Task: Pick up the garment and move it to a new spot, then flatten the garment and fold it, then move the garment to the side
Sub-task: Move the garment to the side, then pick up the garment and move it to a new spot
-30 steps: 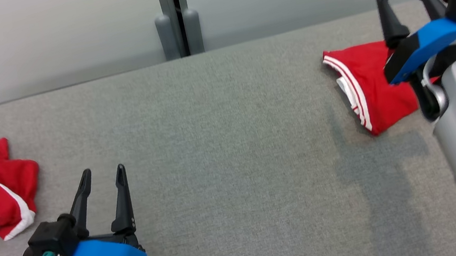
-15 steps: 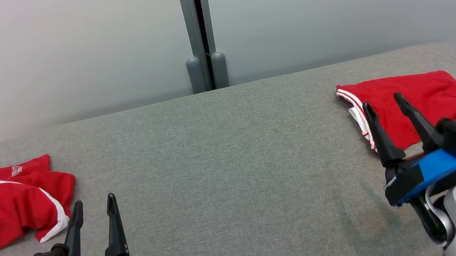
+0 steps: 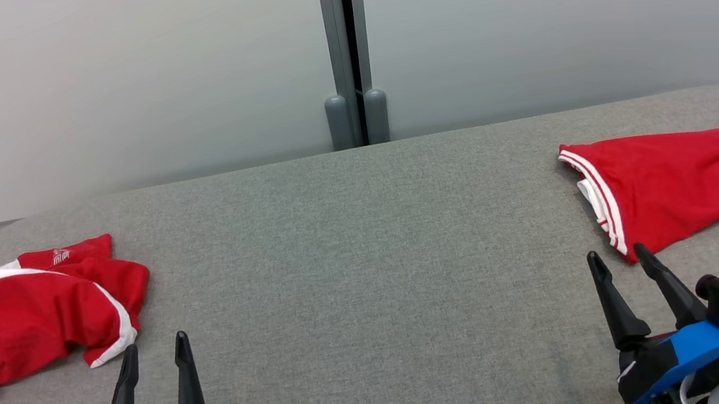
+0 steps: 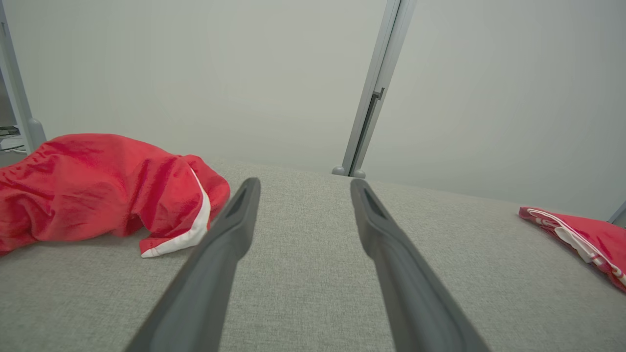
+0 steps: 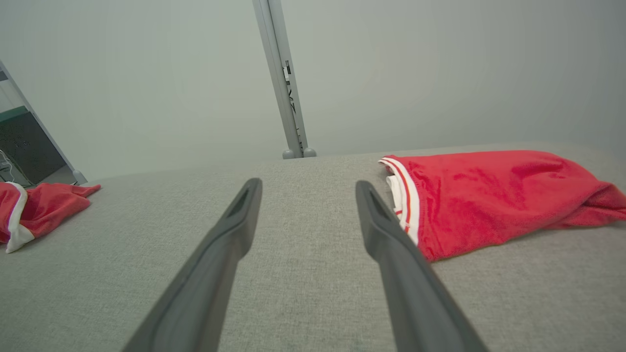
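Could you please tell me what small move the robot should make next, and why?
Probably ease the left tool forward-left toward the crumpled red garment: that one lies unfolded on the grey surface, the folded red garment sits aside at right, and both the left and the right tool stand open, empty.

Red garment [image 3: 678, 190], white stripes, grey surface [image 3: 369, 265]

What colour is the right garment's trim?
White trim on red garment; best in right wrist view.
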